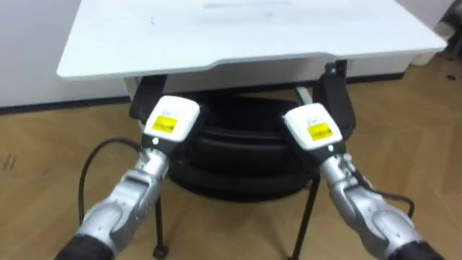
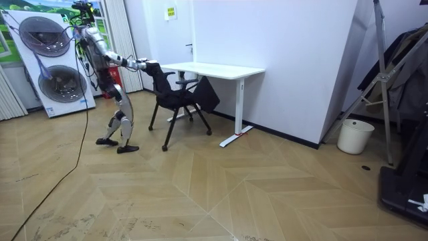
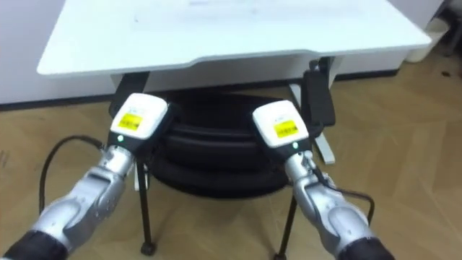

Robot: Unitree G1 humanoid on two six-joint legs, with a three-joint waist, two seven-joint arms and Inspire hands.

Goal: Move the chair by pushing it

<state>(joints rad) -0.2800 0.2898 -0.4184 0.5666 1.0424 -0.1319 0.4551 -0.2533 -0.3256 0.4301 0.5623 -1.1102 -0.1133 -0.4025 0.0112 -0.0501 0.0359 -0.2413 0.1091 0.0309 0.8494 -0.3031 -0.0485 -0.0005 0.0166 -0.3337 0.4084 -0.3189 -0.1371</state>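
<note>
Robot stands on the open side of the desk [image 2: 214, 69], leaning forward with both arms out straight; chair [image 1: 238, 155] sits between it and the desk, facing in; left hand [image 1: 170, 123] and right hand [image 1: 312, 126] are set side by side on the top of the backrest [image 1: 238, 141], one toward each end; only the backs of the hands face up, and the fingers go over the far side of the backrest toward the desk, so whether they are curled round it or laid flat I cannot tell; armrests [image 1: 338, 90] reach the near edge of the desktop, tips just under it; from across the room the seat looks partly under the desk's near end, with the back and rear legs out on the wooden floor [image 2: 234, 194]; judgement: contact made and the chair lined up with the opening, push likely under way but not finished; left to do: bring the seat fully under the top until the backrest comes close to the desk's edge, then let go; watch that the armrests pass under the desktop and do not catch on it.
</note>
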